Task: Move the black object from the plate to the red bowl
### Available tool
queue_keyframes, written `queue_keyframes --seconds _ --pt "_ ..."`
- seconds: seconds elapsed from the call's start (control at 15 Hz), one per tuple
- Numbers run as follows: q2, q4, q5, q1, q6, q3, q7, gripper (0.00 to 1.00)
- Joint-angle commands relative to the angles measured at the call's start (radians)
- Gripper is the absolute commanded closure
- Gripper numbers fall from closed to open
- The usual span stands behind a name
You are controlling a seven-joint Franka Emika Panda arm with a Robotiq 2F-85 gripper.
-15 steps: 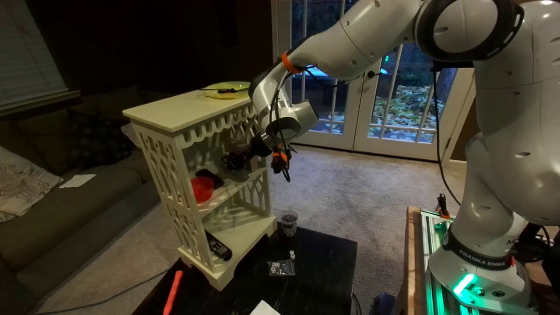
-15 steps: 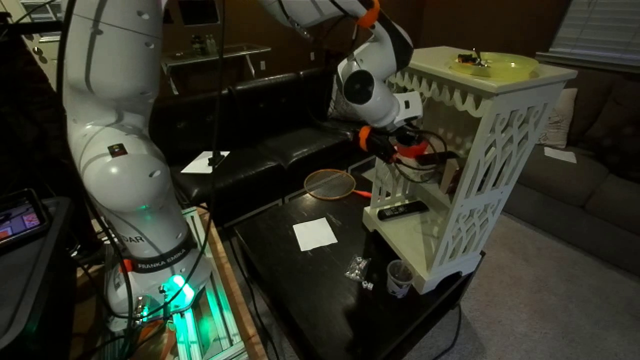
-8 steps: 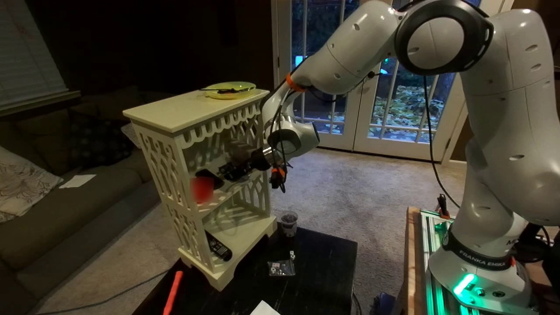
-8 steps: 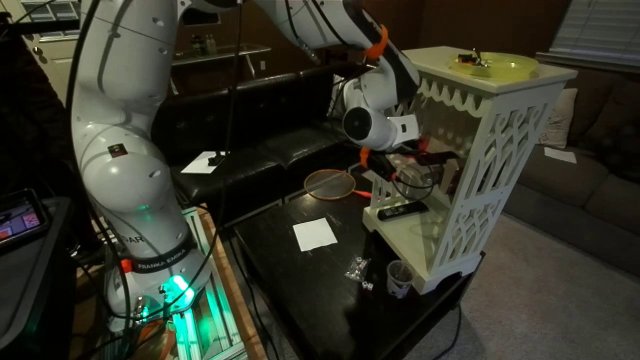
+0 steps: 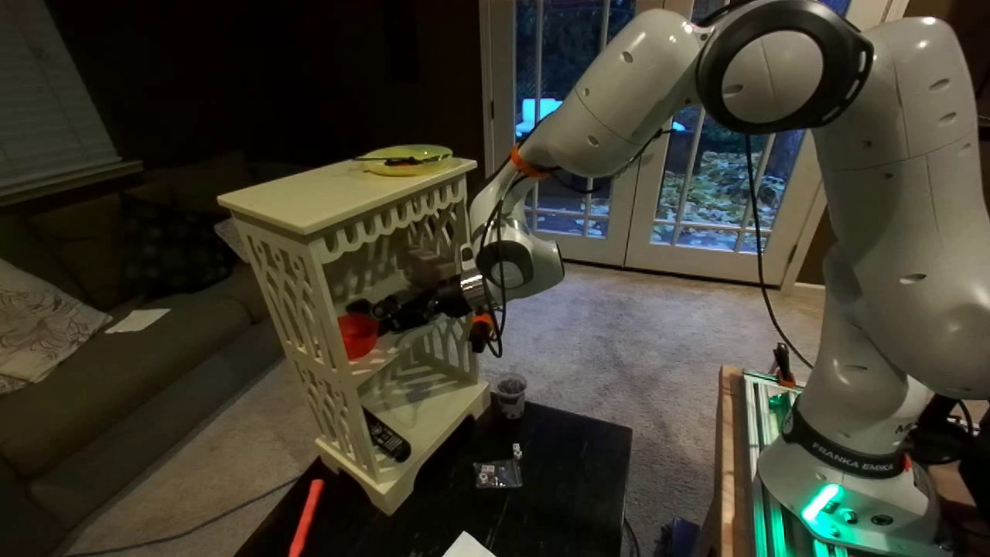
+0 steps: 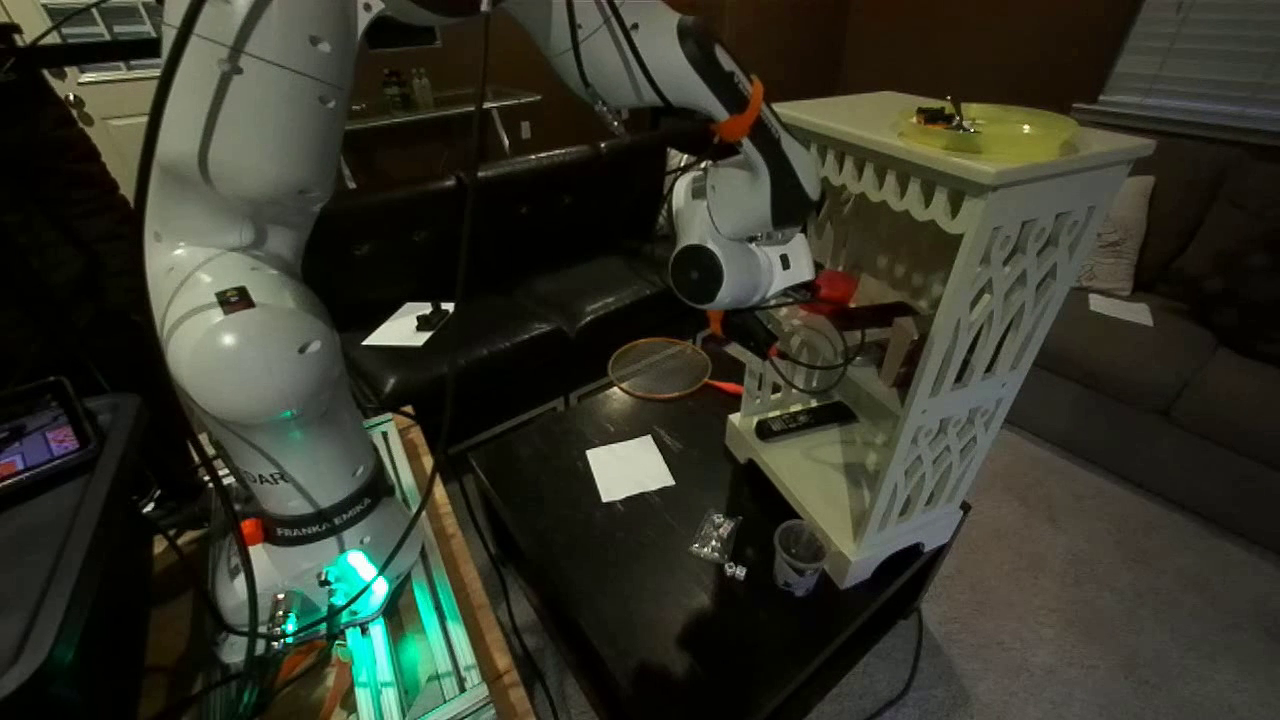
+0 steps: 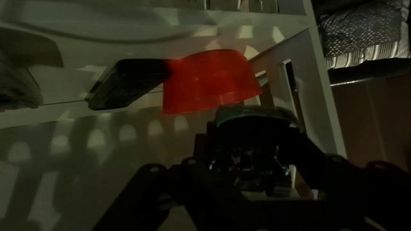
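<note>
The red bowl (image 5: 357, 336) stands on the middle shelf of the white cabinet, near its lattice end wall. It also shows in an exterior view (image 6: 838, 287), partly covered by the arm, and in the wrist view (image 7: 208, 83), which appears upside down. My gripper (image 5: 398, 311) is inside the shelf opening, beside the bowl. In the wrist view it is closed around a black object (image 7: 250, 131), whose details are too dark to read. The yellowish-green plate (image 6: 1040, 128) sits on the cabinet top with a dark item (image 6: 935, 117) on it.
A flat black item (image 7: 128, 81) lies beside the bowl. A brown box (image 5: 428, 267) stands farther along the shelf. The cabinet's scalloped edge (image 5: 387, 224) hangs above the opening. A remote (image 5: 389, 439) lies on the lower shelf. A cup (image 5: 511, 394) stands on the black table.
My gripper has moved down and along the shelf toward the red bowl, with the dark lump at its tip. It now covers the flat black item in an exterior view. The bowl has not moved.
</note>
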Motion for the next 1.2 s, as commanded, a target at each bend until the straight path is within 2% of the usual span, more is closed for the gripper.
queue_keyframes --seconds 0.0,0.2,0.33,0.4,0.53,0.6,1.07,1.13 --pt "0.007 0.035 -0.005 -0.045 -0.035 0.02 0.014 0.58" --pt "0.025 0.089 -0.005 -0.063 0.005 0.022 0.049 0.58" --pt "0.034 0.074 -0.018 -0.039 0.055 0.049 0.065 0.58" --pt "0.008 0.054 -0.011 -0.062 0.012 0.03 0.033 0.33" --pt "0.02 0.054 -0.01 -0.047 0.033 0.046 0.042 0.33" --pt "0.013 0.046 -0.01 -0.051 0.02 0.046 0.047 0.58" --pt "-0.068 0.055 -0.005 -0.178 -0.132 -0.012 0.049 0.58" --pt "-0.082 0.051 -0.005 -0.256 -0.126 0.061 0.011 0.58"
